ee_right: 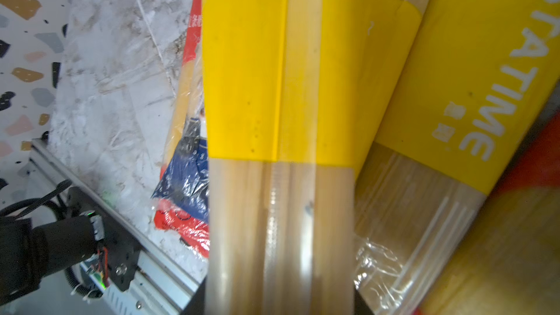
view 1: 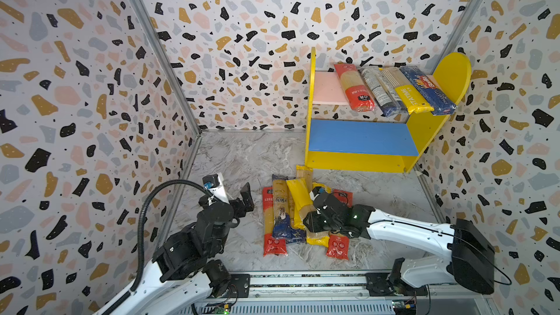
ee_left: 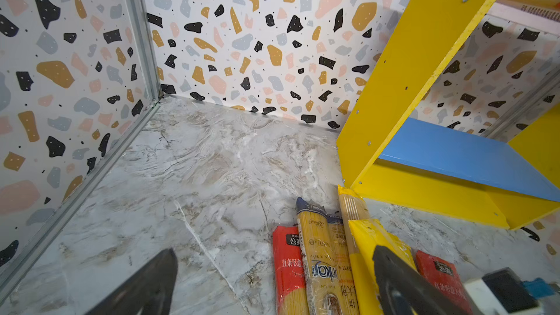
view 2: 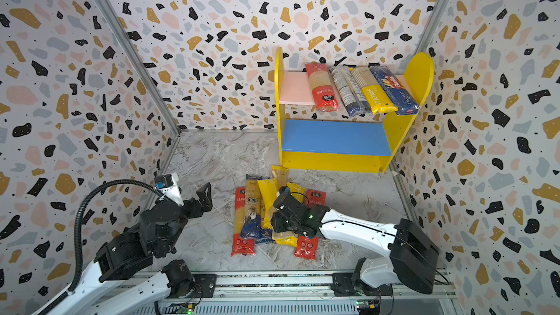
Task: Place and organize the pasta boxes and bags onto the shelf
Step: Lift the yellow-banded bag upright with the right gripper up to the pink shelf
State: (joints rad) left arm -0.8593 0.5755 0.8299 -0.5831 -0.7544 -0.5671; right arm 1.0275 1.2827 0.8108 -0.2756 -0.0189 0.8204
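Observation:
The shelf (view 1: 312,86) (view 2: 406,128) stands at the back right. Its pink upper board (view 1: 328,89) carries a red pack (view 1: 353,89), a dark clear pack (view 1: 378,92), a yellow PASTATIME pack (view 1: 406,95) and a blue Barilla pack (view 1: 427,89). The blue lower board (view 1: 360,137) (ee_left: 454,153) is bare. Several pasta packs lie piled on the floor (view 1: 281,213) (ee_left: 318,262). My right gripper (view 1: 312,218) (view 2: 277,219) (ee_right: 277,301) is shut on a yellow-and-clear pack (ee_right: 272,86) (view 1: 298,198) on top of that pile. Left of the pile, my left gripper (view 1: 245,198) (ee_left: 274,251) hangs open and holds nothing.
Terrazzo-patterned walls close in the marble floor (view 1: 236,159) on three sides. A metal rail (view 1: 303,283) runs along the front edge under both arm bases. A red pack (view 1: 338,245) lies partly under my right arm.

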